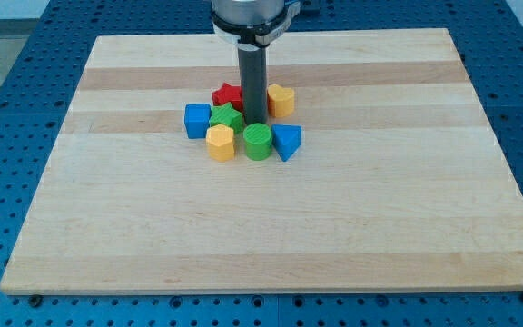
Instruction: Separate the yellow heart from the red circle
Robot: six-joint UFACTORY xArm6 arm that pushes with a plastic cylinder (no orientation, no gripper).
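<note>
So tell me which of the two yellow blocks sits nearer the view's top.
The yellow block right of my tip, beside the rod; the other yellow block lies lower left, below the blue cube.

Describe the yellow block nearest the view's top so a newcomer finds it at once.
On the pale wooden board, find the cluster of coloured blocks around the dark rod. The yellow block sits at the cluster's upper right, just right of my tip. The other yellow block lies lower left, beside the green cylinder.
</note>
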